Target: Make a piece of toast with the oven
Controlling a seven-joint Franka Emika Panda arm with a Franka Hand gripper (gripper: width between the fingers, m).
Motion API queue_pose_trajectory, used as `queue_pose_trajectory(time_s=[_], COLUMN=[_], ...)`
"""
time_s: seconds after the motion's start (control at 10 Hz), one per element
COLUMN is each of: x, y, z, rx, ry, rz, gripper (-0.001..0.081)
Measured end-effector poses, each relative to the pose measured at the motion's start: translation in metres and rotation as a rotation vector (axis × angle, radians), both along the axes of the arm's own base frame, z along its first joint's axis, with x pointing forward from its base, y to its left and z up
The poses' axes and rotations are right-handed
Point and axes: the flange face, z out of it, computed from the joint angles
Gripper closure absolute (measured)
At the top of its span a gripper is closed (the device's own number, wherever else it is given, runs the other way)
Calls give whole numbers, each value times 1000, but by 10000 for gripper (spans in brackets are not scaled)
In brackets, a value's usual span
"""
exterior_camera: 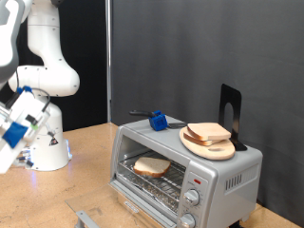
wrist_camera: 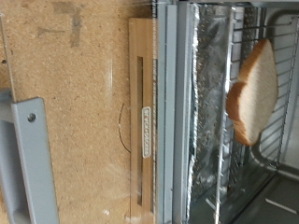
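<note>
Pale, tan-crusted piece of toast (exterior_camera: 151,167) lies on the wire rack inside the small silver oven (exterior_camera: 185,173), frame centre. Gripper (exterior_camera: 8,144) far left above the desk (exterior_camera: 66,195); finger spacing unreadable. Glass door open: heat would escape, bread stays pale.

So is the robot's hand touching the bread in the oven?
Apart. In the exterior view the gripper hangs at the far left, with bare table between it and the oven, where the piece of toast lies on the rack.

Off toward the exterior view's right of the gripper (exterior_camera: 17,133), the oven (exterior_camera: 185,171) holds a piece of toast (exterior_camera: 151,167) on its rack, a wooden plate (exterior_camera: 208,144) on top.
</note>
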Motion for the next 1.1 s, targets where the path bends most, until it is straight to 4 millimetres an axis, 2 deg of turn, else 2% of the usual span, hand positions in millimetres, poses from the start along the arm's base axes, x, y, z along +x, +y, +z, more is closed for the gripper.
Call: queue_pose_trajectory(time_s=[0.6, 0.8, 1.1], x=[23, 32, 42], y=[-2, 13, 46], z=[-85, -107, -129], rx=[32, 33, 60], ry=[-4, 3, 10], rz=[-17, 6, 73], gripper=[-2, -2, -2])
